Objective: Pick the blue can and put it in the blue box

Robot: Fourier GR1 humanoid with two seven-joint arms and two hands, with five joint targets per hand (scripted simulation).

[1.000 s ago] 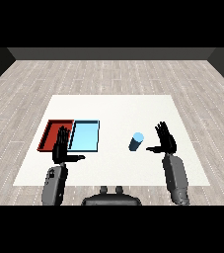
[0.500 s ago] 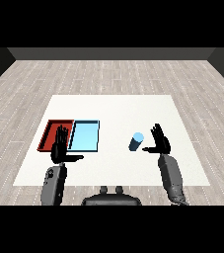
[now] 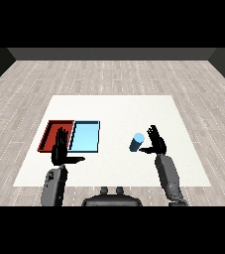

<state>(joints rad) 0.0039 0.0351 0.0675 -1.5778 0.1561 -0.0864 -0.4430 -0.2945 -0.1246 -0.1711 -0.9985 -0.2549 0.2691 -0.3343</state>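
The blue can [image 3: 137, 142] stands upright on the white table [image 3: 114, 111], right of the middle. Close beside it on its right is my right hand [image 3: 156, 141], open with fingers straight and thumb reaching toward the can's foot, apart from it. The light blue tray [image 3: 85, 135] lies left of centre with nothing in it. My left hand [image 3: 60, 147] is open and upright near the front edge of the trays, thumb out to the right, holding nothing.
The red tray [image 3: 54, 133] lies against the left side of the light blue tray. The table's front edge runs just below both hands. Bare white table lies between the trays and the can.
My right hand has moved left toward the blue can, closing most of the gap. The can, the trays and my left hand have stayed where they were.
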